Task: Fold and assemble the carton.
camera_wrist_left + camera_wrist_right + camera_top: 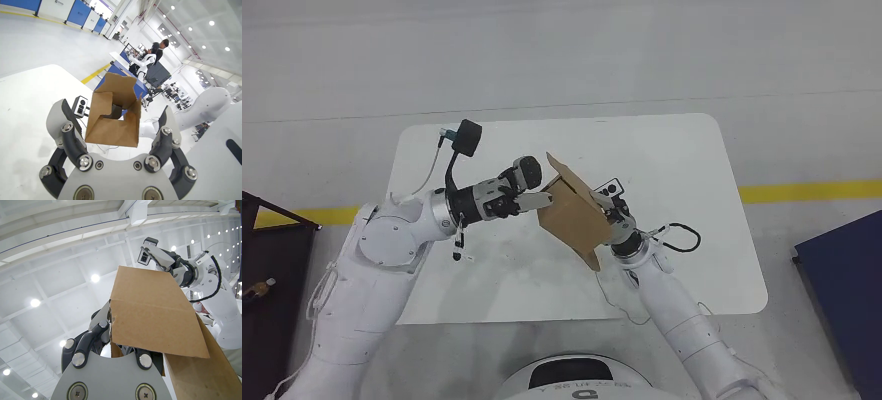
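Note:
A brown carton point(577, 215) is held tilted above the white table point(682, 170), with its open end toward my left gripper point(538, 200). That gripper stands open just short of the carton's point(113, 121) mouth, its fingers point(70, 117) spread wider than the box. Inside the carton a dark pad point(115, 112) of the other gripper shows through. My right gripper point(610, 212) is shut on the carton's point(155, 313) wall at the far end. One of its fingers point(103, 319) lies outside the cardboard and the other is hidden behind it. A side flap is partly folded in.
A black cable loop point(682, 238) hangs from my right wrist above the table. A dark cart point(267, 250) stands off the table's left side and a dark blue surface point(842, 290) off its right. Bare tabletop lies at the back and right.

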Tool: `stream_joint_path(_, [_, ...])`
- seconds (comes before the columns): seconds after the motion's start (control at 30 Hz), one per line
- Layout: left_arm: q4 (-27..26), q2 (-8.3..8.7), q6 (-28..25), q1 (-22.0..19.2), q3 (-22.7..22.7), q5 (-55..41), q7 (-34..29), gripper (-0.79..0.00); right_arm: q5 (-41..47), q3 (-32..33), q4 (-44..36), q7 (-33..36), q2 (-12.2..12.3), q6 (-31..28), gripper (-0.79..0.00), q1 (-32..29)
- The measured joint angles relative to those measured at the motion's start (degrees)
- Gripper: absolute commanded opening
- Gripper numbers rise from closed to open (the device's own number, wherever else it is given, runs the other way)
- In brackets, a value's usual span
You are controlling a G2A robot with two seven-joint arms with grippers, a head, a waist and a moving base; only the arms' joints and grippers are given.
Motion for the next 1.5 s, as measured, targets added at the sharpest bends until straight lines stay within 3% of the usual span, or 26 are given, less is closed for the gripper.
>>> stream_joint_path(0.53, [2.1, -0.35, 3.0, -2.9, 3.3, 7.8, 2.3, -0.018, 0.0, 0.0, 0.0, 0.0, 0.0, 0.0, -0.785, 0.0])
stream_joint_path(0.8, [1.0, -0.15, 4.0, -3.6, 4.2, 9.5, -0.5, -0.105, 0.0, 0.0, 0.0, 0.0, 0.0, 0.0, -0.785, 0.0])
stream_joint_path(1.17, [1.0, -0.06, 4.5, -4.2, 5.4, 11.2, -1.5, -0.142, 0.0, 0.0, 0.0, 0.0, 0.0, 0.0, -0.785, 0.0])
stream_joint_path(1.4, [1.7, 0.05, 2.8, -4.1, 4.3, 7.0, -0.2, -0.099, 0.0, 0.0, 0.0, 0.0, 0.0, 0.0, -0.785, 0.0])
stream_joint_path(1.47, [1.6, 0.15, 2.3, -3.8, 3.7, 5.8, -0.1, -0.132, 0.0, 0.0, 0.0, 0.0, 0.0, 0.0, -0.785, 0.0])
stream_joint_path(1.5, [1.5, 0.25, 2.2, -3.7, 3.3, 5.4, -0.4, -0.194, 0.0, 0.0, 0.0, 0.0, 0.0, 0.0, -0.785, 0.0])
